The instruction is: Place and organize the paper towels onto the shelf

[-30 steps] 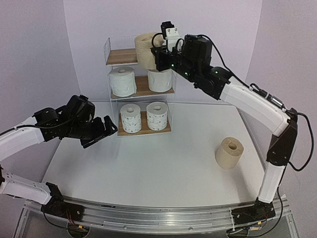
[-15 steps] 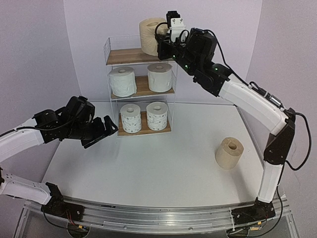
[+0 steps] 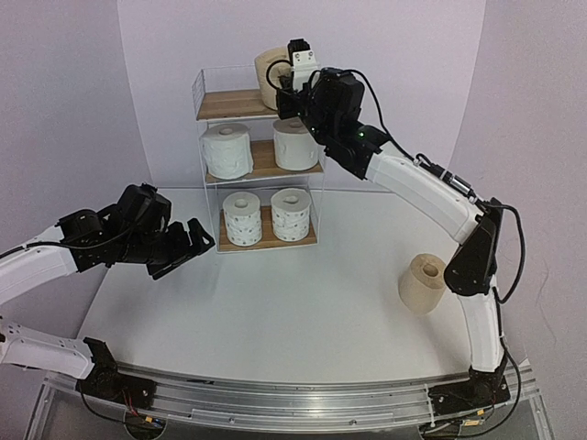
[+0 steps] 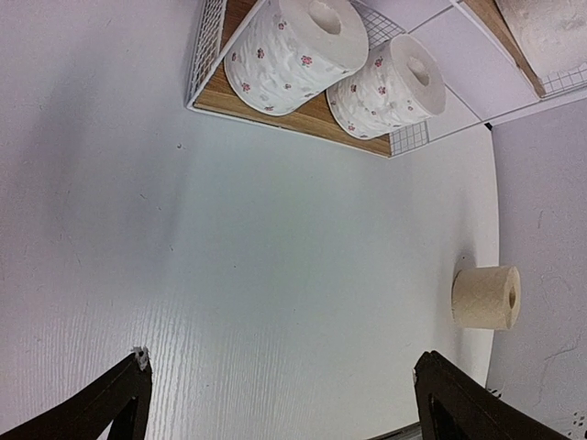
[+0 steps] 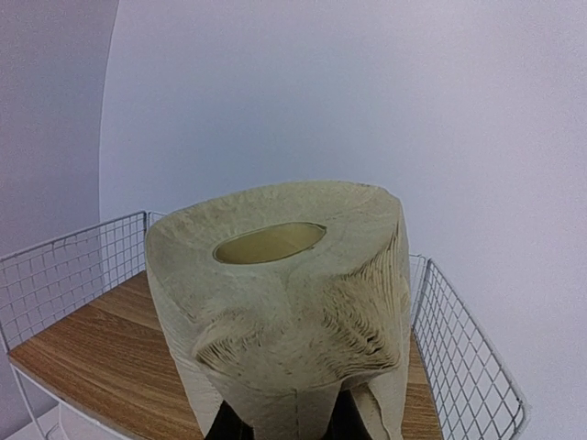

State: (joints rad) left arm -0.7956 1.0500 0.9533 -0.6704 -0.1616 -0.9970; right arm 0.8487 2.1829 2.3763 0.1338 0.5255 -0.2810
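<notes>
Right hand (image 3: 282,81) is clamped on tan roll (image 5: 284,302) over the top board of shelf (image 3: 225,104), near table's (image 3: 303,302) far edge. Left hand (image 3: 204,240) hovers with fingers apart.

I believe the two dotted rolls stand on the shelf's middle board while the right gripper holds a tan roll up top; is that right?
Not quite: the dotted rolls stand on the bottom board of the shelf, as the top external view shows; plain white rolls fill the middle. The right gripper does hold a tan roll up top.
</notes>
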